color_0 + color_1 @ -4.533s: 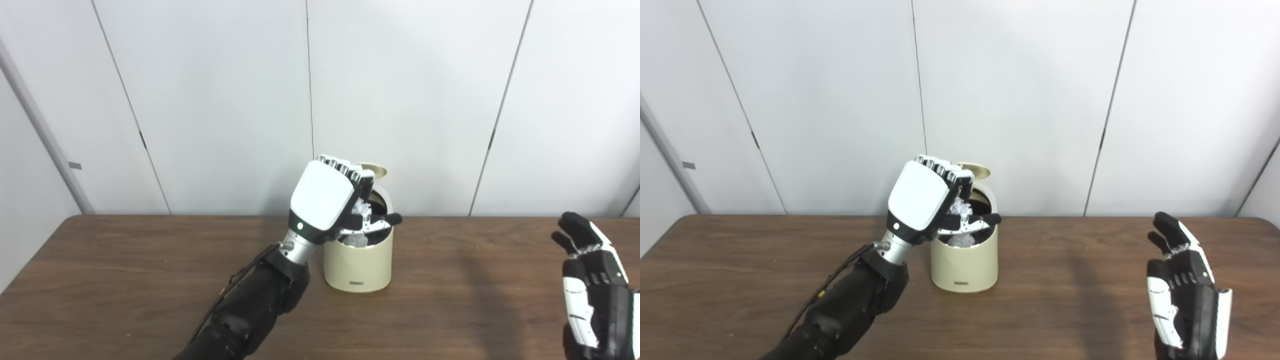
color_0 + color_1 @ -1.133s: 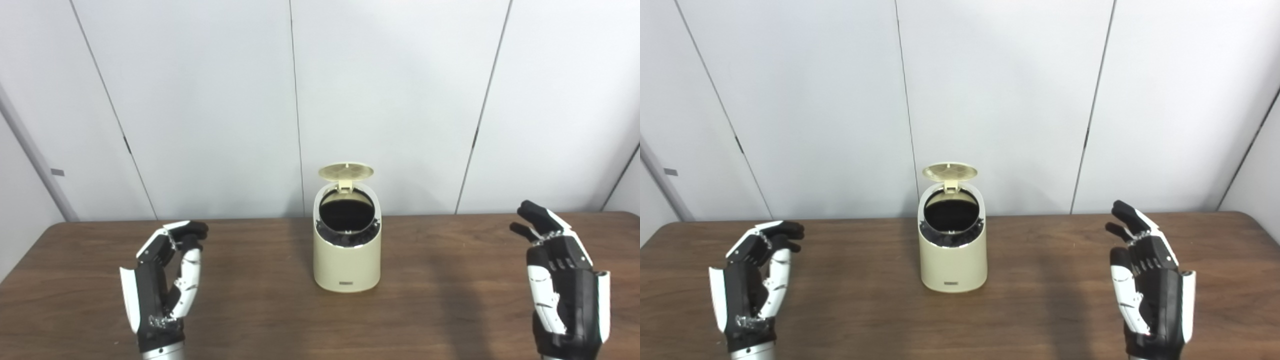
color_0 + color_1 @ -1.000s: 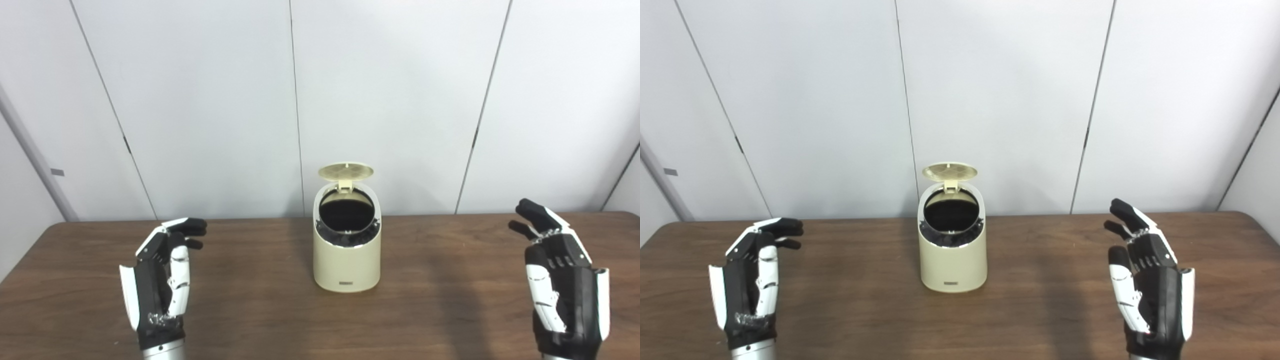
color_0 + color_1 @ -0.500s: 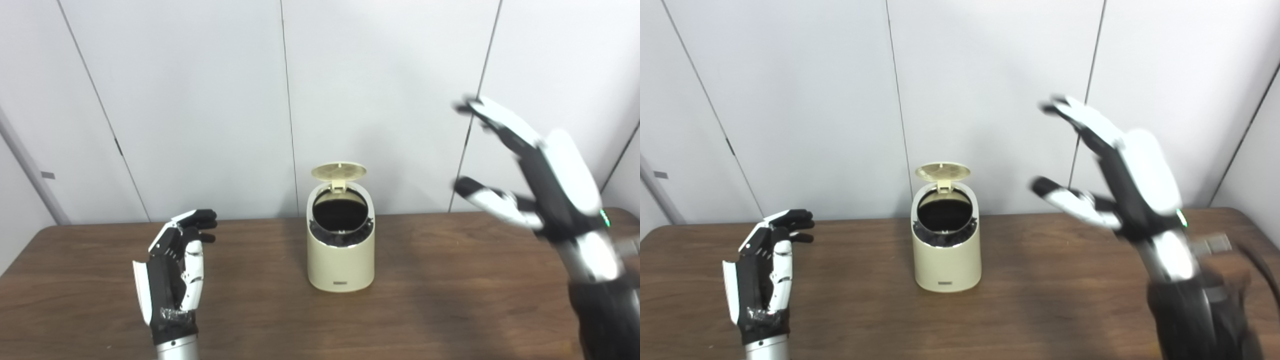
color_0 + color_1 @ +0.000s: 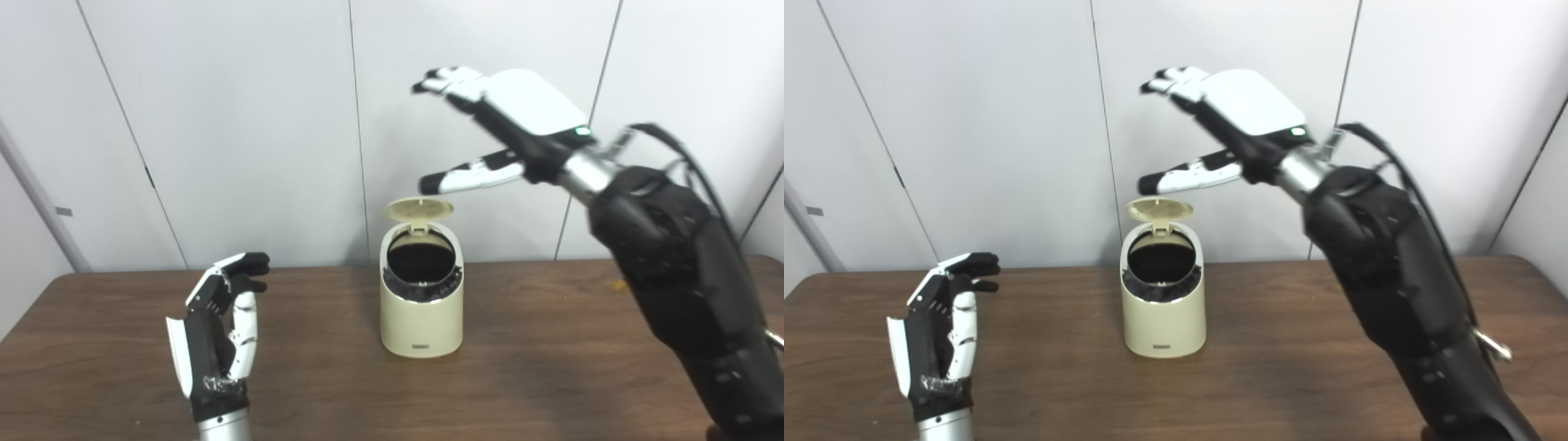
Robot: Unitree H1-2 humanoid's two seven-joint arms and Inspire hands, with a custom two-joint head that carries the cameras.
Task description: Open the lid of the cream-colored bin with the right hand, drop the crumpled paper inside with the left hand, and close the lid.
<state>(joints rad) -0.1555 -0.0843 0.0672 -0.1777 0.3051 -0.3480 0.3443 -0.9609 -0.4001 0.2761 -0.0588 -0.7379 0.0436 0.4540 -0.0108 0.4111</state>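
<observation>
I have the right hand (image 5: 508,131) raised empty, fingers spread, above the upright lid (image 5: 419,208) to press it shut, the bin (image 5: 421,309) sitting mid-table toward the back edge, while my left hand (image 5: 214,343), also empty and loosely curled, waits near the left edge; no paper shows in the dark opening.

Even, bright light, seemingly from overhead, falls on both views without glare. Soft shadows darken the table (image 5: 551,343) below the right hand (image 5: 508,122), whose fingertips (image 5: 438,79) look slightly motion-blurred. The left hand (image 5: 214,334) is sharp. The bin (image 5: 421,318) mouth below the right hand's thumb reads black.
</observation>
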